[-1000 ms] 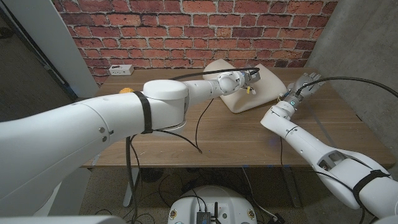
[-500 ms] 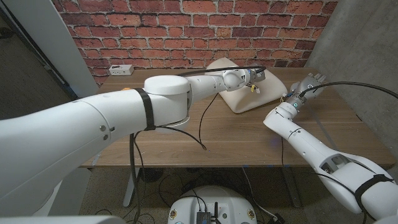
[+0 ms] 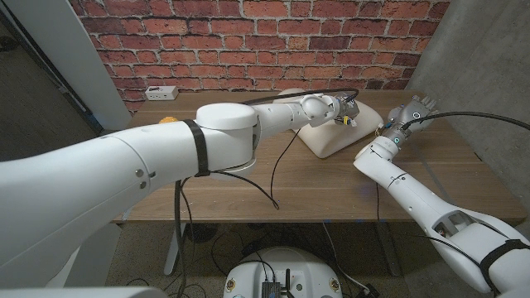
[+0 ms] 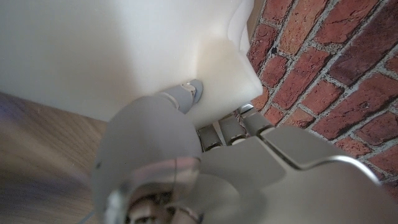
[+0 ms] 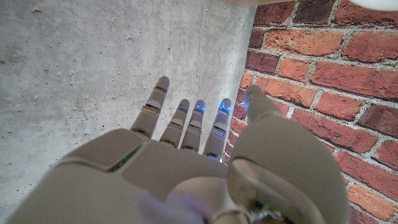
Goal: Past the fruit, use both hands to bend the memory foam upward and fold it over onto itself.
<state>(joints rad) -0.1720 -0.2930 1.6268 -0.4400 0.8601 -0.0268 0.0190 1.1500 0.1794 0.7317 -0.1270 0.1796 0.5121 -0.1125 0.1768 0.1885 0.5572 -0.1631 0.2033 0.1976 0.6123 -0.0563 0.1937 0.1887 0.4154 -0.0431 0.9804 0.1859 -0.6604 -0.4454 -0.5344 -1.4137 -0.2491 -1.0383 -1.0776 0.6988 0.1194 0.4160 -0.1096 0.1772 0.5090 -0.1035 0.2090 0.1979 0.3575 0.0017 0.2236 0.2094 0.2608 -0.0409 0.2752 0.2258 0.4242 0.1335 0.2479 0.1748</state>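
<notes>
The cream memory foam (image 3: 330, 139) lies at the back right of the wooden table (image 3: 315, 186). My left arm reaches across to it, and my left hand (image 3: 345, 110) is at its far right part. In the left wrist view the thumb (image 4: 186, 94) presses on one face of the foam (image 4: 112, 50) while the fingers (image 4: 231, 129) reach behind its edge, so the hand grips it. My right hand (image 3: 414, 108) hovers to the right of the foam, apart from it. Its fingers (image 5: 189, 118) are spread with nothing in them.
A small orange-yellow object (image 3: 168, 120) peeks out behind my left arm at the table's left. A white power strip (image 3: 161, 92) lies at the back left edge. The brick wall (image 3: 248, 33) runs behind the table, and a concrete wall (image 3: 489, 58) stands on the right.
My left hand has moved right along the foam's far side. My right hand has drifted a little right and further back, still holding nothing.
</notes>
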